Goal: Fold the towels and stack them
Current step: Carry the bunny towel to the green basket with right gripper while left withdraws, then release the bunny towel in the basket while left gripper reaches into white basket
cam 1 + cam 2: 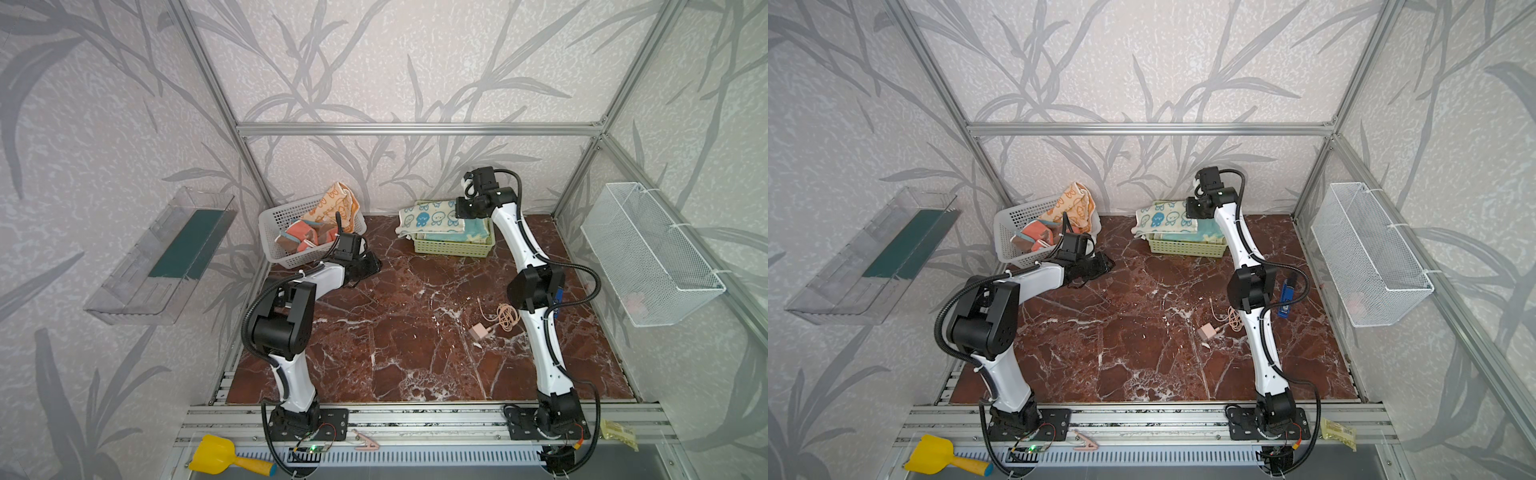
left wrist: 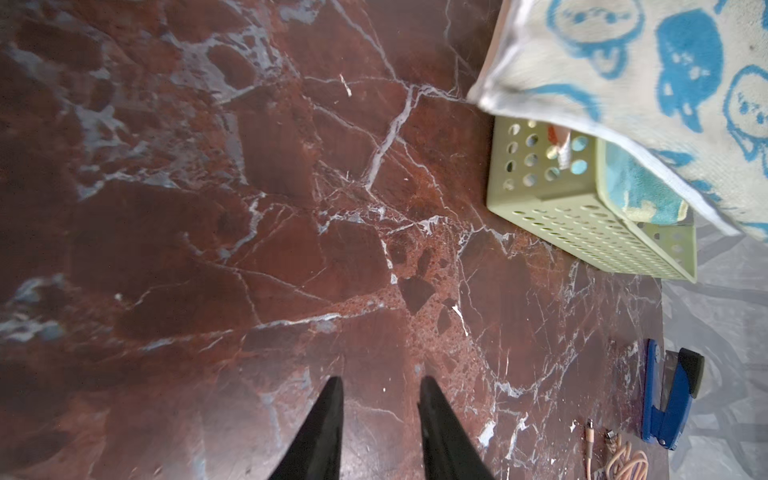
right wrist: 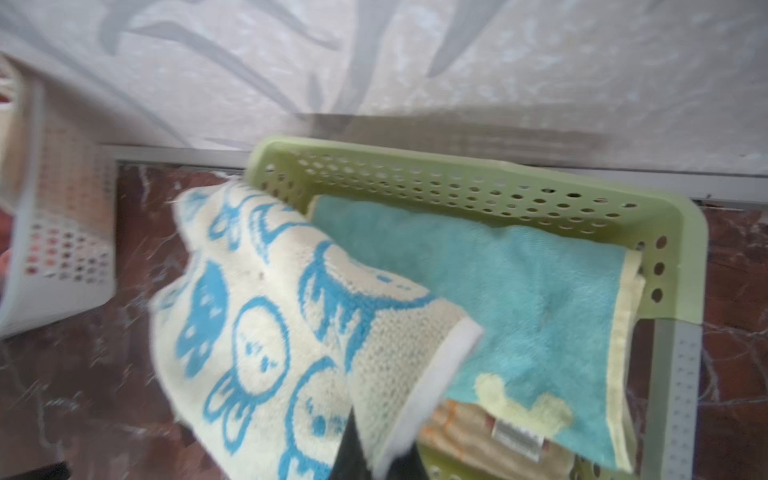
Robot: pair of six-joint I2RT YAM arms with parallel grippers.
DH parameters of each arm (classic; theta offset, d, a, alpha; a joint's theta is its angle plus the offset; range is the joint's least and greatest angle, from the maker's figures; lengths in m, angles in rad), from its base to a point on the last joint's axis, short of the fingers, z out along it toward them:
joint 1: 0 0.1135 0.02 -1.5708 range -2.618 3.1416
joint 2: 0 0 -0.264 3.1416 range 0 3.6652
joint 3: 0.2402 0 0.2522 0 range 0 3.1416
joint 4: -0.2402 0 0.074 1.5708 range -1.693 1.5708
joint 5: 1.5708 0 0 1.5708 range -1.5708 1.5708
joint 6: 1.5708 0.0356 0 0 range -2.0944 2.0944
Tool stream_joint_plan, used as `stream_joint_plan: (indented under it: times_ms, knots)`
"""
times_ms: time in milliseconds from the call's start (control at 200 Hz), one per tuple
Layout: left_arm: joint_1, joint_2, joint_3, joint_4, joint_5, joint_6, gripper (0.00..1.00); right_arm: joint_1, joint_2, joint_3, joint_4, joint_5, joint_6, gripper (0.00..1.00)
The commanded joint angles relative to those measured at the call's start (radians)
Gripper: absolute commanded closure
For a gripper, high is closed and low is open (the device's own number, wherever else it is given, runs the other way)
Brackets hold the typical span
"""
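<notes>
- In both top views the blue-bunny towel (image 1: 430,219) is cream terry printed with blue bunny heads. It is folded and sits at about 1 o'clock on the table (image 1: 395,332), draped over the 9 o'clock end of the green basket (image 1: 453,248).
- My right gripper (image 1: 459,212) meets that towel at its 3 o'clock edge, above the basket; my own wrist hides the jaws here.
- At 11 o'clock the white basket (image 1: 274,232) holds a crumpled orange-bunny towel (image 1: 332,203) and a coral towel (image 1: 301,237). My left gripper (image 1: 372,266) is just beside it, low over bare marble.
- A pink charger (image 1: 478,332) lies near 4 o'clock, and in a top view a blue stapler (image 1: 1287,297) lies beyond my right arm.
- Left wrist: my left gripper (image 2: 380,380) stands partly apart and holds nothing, with only table under it. The blue-bunny towel (image 2: 644,83) hangs over the green basket (image 2: 582,224), well apart from these fingers.
- Right wrist: my right gripper (image 3: 374,453) is clamped on the blue-bunny towel's (image 3: 270,332) white-hemmed corner. Its free end trails over the basket rim (image 3: 457,183), and the corner overlaps a folded teal towel (image 3: 498,299) that lies inside.
</notes>
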Motion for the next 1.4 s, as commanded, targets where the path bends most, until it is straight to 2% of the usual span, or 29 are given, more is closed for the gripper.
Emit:
stream_joint_plan:
  times_ms: [0,190,580,1145,1180,1225,1255,1305,1395]
  knots:
    - [-0.008,0.029,0.031,-0.01,0.012,-0.008,0.67,-0.028,0.091,0.093,-0.071,-0.039,-0.005,1.0]
    - [-0.018,0.052,0.042,-0.042,-0.005,0.006,0.67,-0.078,0.027,-0.091,0.04,-0.001,-0.038,1.0]
    - [-0.045,0.05,0.079,-0.124,-0.023,0.025,0.68,-0.087,0.014,-0.022,0.002,0.144,-0.201,1.0]
    - [-0.049,0.02,0.08,-0.17,-0.039,0.05,0.67,-0.105,-0.038,-0.034,-0.013,0.151,-0.216,1.0]
    - [-0.049,0.019,0.081,-0.17,-0.039,0.05,0.67,-0.106,-0.038,-0.038,-0.011,0.15,-0.216,0.88]
    - [-0.049,0.018,0.085,-0.173,-0.039,0.053,0.67,-0.105,-0.036,-0.037,-0.014,0.156,-0.213,0.58]
    - [-0.049,0.017,0.091,-0.181,-0.042,0.059,0.67,-0.106,-0.034,-0.034,-0.02,0.161,-0.209,0.47]
    - [-0.049,0.015,0.114,-0.213,-0.056,0.084,0.67,-0.105,-0.036,-0.029,-0.032,0.172,-0.199,0.39]
    - [-0.045,0.012,0.2,-0.309,-0.102,0.158,0.66,-0.105,-0.06,-0.034,-0.044,0.182,-0.181,0.36]
